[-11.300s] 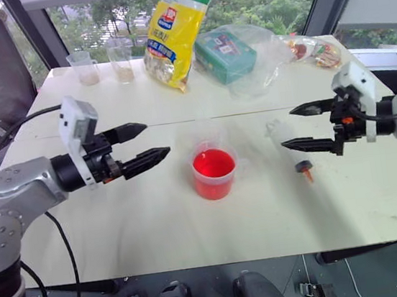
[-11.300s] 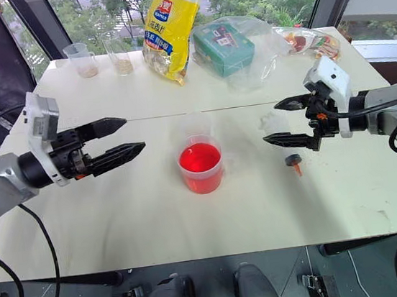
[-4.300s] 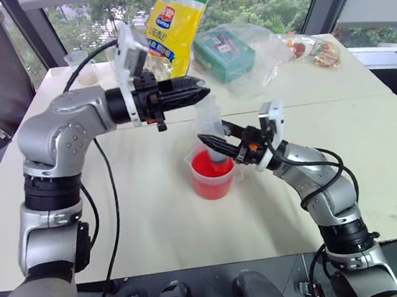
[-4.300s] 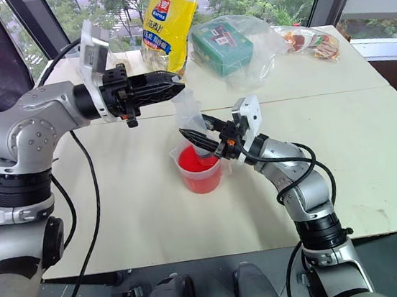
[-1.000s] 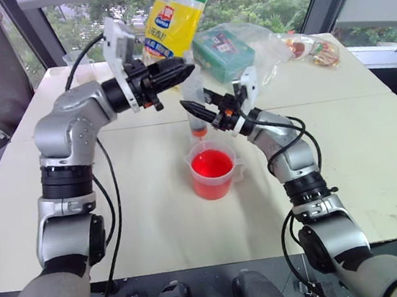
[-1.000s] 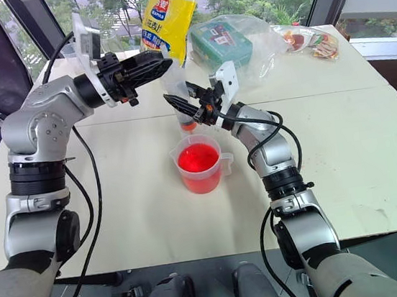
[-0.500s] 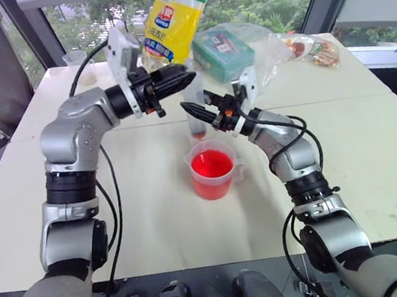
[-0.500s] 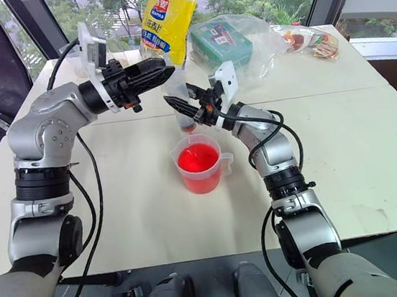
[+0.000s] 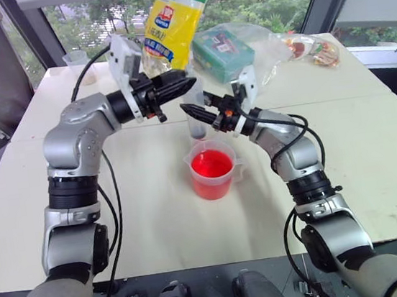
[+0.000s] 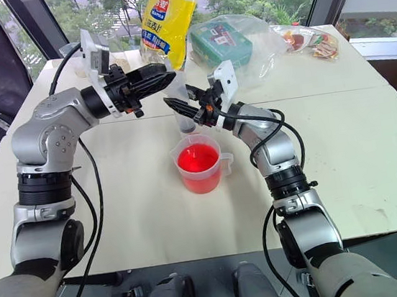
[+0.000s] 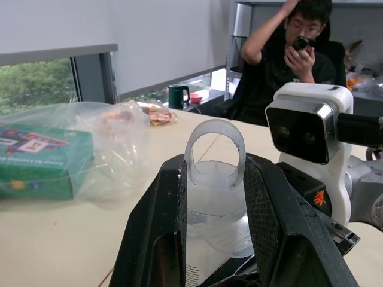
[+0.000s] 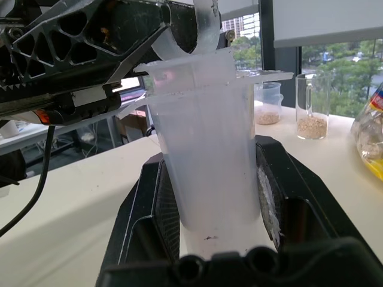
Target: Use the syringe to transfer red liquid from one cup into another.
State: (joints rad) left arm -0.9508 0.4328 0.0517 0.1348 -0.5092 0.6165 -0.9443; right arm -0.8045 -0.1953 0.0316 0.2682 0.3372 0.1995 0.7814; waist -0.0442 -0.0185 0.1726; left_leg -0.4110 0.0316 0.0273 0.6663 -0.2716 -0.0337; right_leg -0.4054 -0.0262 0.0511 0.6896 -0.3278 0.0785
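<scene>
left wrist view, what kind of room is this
Probably an office or lab used for robot trials: a person sits in an office chair by a shelf, big windows look onto trees, and plain tables carry snacks and cups.

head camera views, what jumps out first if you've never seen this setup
Both arms meet mid-table over the syringe: the right gripper is shut on its barrel, the left gripper on the plunger's top ring. Just in front stands the handled beaker, its red liquid the brightest thing on the pale table. At the far edge, a yellow bag stands against the window.
</scene>
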